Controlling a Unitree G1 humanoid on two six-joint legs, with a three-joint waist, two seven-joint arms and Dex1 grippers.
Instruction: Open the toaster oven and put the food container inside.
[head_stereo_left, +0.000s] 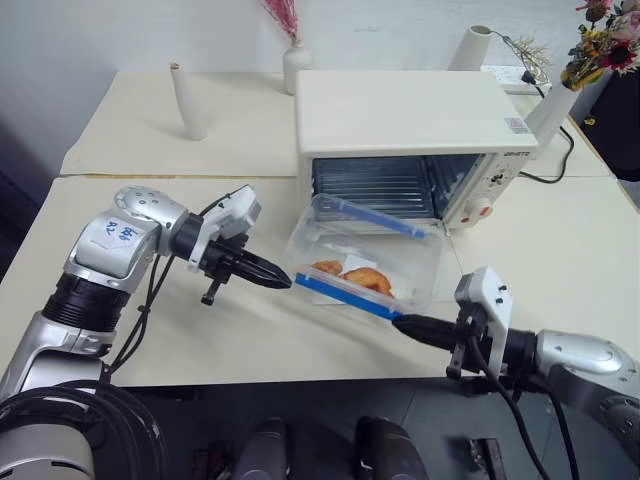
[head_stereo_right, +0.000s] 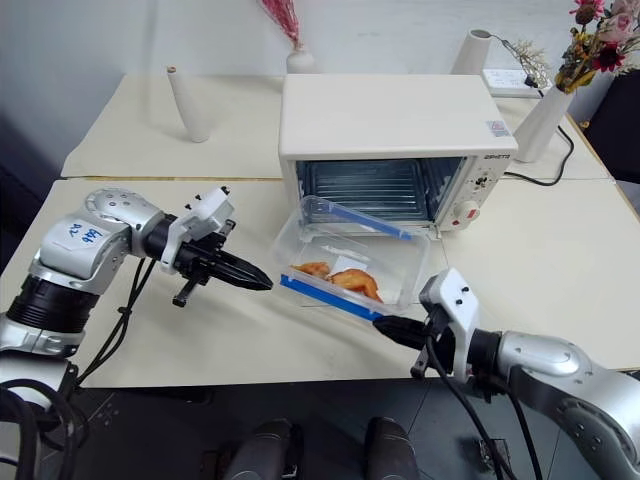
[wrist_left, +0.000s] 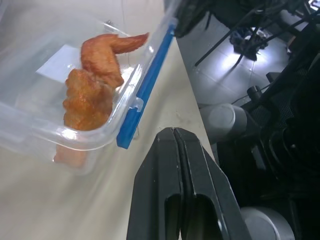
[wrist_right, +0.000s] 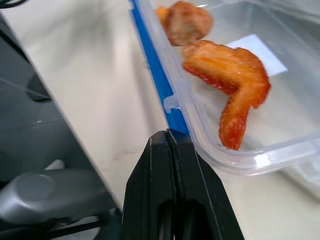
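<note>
1. Left claw (head_stereo_left: 278, 279) and right claw (head_stereo_left: 405, 324) are seen pressed shut, empty, flanking the food container (head_stereo_left: 365, 262).
2. Container rests on the lowered door of the open toaster oven (head_stereo_left: 410, 140).
3. Judged light, stiff, slippery; end walls are advised for pinching.

I'm looking at a staged test room: cream tables (head_stereo_left: 150, 330) pushed together, vases (head_stereo_left: 190, 103), a power strip (head_stereo_left: 503, 74).

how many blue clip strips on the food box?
2. One blue clip strip runs along the box's near edge, between the two shut grippers; the other along its far edge, by the oven mouth.
</note>
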